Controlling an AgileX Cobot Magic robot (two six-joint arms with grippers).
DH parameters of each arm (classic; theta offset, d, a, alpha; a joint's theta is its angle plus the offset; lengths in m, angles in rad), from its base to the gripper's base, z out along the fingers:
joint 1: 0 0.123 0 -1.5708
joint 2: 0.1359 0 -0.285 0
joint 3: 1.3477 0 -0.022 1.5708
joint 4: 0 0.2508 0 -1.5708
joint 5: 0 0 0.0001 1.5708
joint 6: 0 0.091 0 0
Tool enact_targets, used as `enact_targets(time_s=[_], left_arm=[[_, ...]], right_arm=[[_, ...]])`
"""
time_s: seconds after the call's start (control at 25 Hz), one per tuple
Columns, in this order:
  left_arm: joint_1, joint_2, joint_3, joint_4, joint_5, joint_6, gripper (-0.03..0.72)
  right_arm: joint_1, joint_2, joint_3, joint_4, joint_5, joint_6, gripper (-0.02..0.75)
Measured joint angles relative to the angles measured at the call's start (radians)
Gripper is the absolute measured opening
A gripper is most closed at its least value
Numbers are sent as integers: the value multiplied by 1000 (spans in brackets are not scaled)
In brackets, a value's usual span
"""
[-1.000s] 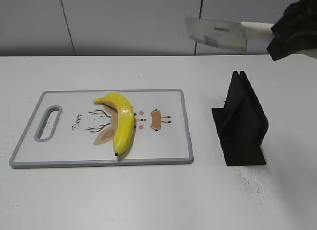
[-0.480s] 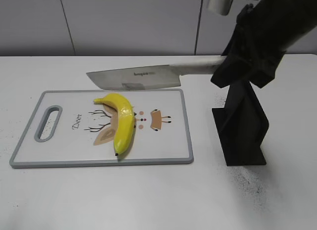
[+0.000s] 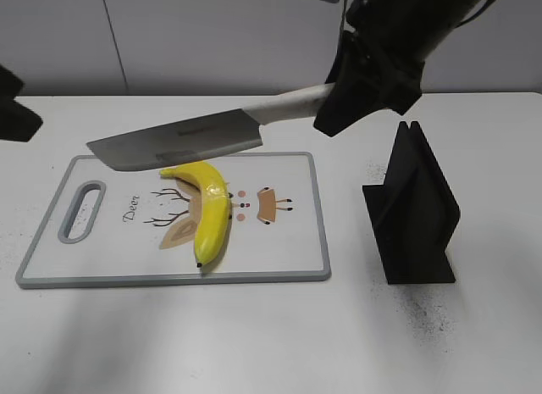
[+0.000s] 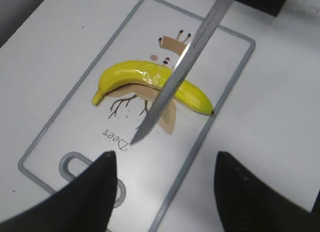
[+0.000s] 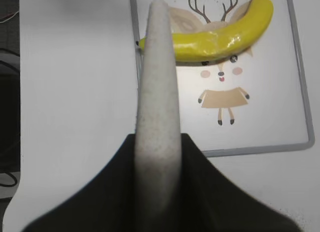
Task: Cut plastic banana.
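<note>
I'm clamping the right gripper [image 3: 339, 102] jaws on the cleaver's [image 3: 182, 141] speckled handle above the glossy curved banana [image 3: 207, 209]; left gripper [image 4: 162, 192] jaws are gaping empty.

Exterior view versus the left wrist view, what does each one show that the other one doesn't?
Only the exterior view shows the whole black knife stand on the table right of the cutting board, the knife's pale handle in the right claw, and the blade's broad side.

Only the left wrist view shows the cleaver edge-on, crossing above the middle of the banana, and the open left claw hovering over the board's handle end.

Both share the yellow banana, the deer-print cutting board and the blade raised over them.
</note>
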Motion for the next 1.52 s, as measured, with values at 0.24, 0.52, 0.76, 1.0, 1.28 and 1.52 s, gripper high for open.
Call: enact_targets(time_s=[0.24,0.52,0.76,1.0,1.28,1.52], left_arm=[[-102,197,-157,129,36,30,584],[-160,330,-227,185,60,74,584],[-165,371,-227,233,58,79,523],[-165,372,-227,232,34,80,104],[-167,375,-227,233,27,103,-2],[-170,400,-227,231,-30,116,-1]], right_arm=[[0,41,-52,27,30,-43,164],[1,42,-53,64,41,-111,164],[1,42,-53,71,39,-115,164],[1,42,-53,81,-15,-117,164],[1,42,-54,58,-27,-98,164],[9,74,-58,-45,-36,37,175]])
